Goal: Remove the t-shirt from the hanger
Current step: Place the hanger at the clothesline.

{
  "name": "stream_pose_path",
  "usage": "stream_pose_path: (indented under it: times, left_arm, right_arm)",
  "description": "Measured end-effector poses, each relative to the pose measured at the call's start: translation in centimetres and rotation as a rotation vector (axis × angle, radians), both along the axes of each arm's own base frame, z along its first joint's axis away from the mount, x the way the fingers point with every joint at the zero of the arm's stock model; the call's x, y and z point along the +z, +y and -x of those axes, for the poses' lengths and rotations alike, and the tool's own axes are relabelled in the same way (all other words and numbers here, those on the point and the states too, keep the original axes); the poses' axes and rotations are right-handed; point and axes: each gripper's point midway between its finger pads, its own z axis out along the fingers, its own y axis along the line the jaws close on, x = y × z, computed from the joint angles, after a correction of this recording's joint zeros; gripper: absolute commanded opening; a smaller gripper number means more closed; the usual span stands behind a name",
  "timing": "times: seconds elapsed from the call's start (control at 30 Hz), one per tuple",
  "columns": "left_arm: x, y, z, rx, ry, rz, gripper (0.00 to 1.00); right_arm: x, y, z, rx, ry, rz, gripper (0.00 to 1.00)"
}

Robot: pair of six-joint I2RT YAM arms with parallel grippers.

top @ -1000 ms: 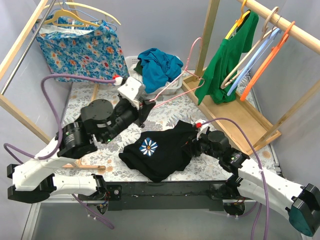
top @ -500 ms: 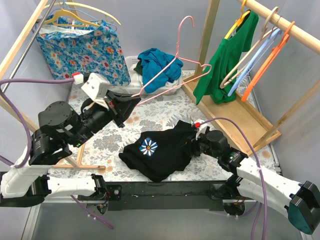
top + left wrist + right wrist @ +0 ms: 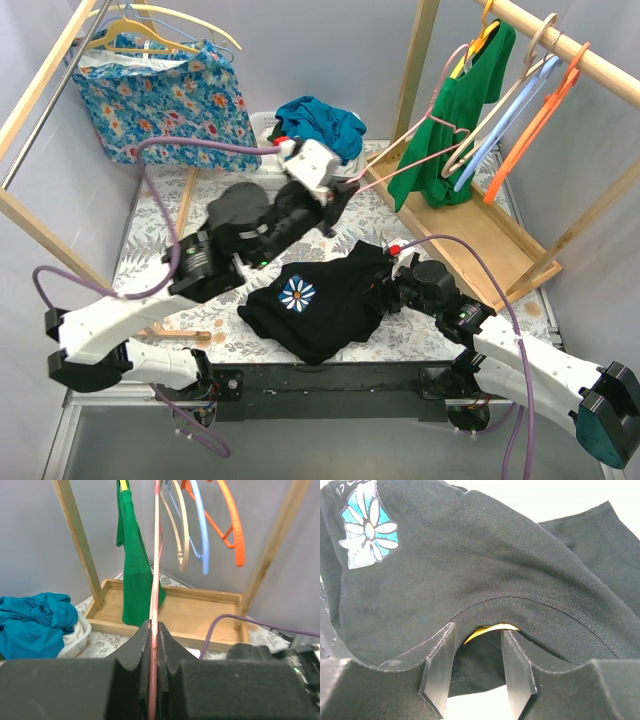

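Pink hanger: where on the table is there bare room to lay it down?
Bare floral cloth lies at the left, in front of the hanging blue fabric, and the wooden base beside the green shirt is bare. The middle is crowded: black t-shirt, right gripper, laundry basket behind.

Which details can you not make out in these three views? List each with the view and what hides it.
1. Hook of the pink hanger: left wrist view, cut off by the top edge.
2. Rest of the yellow hanger: right wrist view, covered by the black t-shirt.
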Motion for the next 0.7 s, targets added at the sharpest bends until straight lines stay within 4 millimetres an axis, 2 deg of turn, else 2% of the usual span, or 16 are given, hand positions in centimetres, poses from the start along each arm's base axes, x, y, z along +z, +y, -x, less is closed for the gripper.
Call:
stream_pose_path:
  times: [0.17, 0.27, 0.43, 0.57, 0.7]
  left_arm:
    - [-2.2, -4.4, -3.2, 0.071, -0.042, -0.060, 0.00]
    - [-2.7, -6.7, -4.9, 0.105, -0.082, -0.077, 0.00]
    - [-2.0, -9.6, -6.9, 0.149, -0.157, -0.055, 0.00]
    - [-0.6, -10.7, -8.3, 0.167, -0.200, -0.003, 0.00]
    - [1.5, -11.2, -10.5, 0.180, -0.224, 0.065, 0.00]
  right_arm:
    - [0.0, 0.1, 0.0, 0.003, 0.001, -0.002, 0.49]
    - [0.0, 0.2, 0.1, 0.010, 0.005, -0.007, 0.49]
    - [0.0, 0.3, 0.2, 0.016, 0.009, -0.007, 0.49]
    - [-0.5, 0.4, 0.2, 0.017, 0.021, 0.004, 0.49]
    - [-0.9, 0.5, 0.2, 0.024, 0.031, 0.009, 0.49]
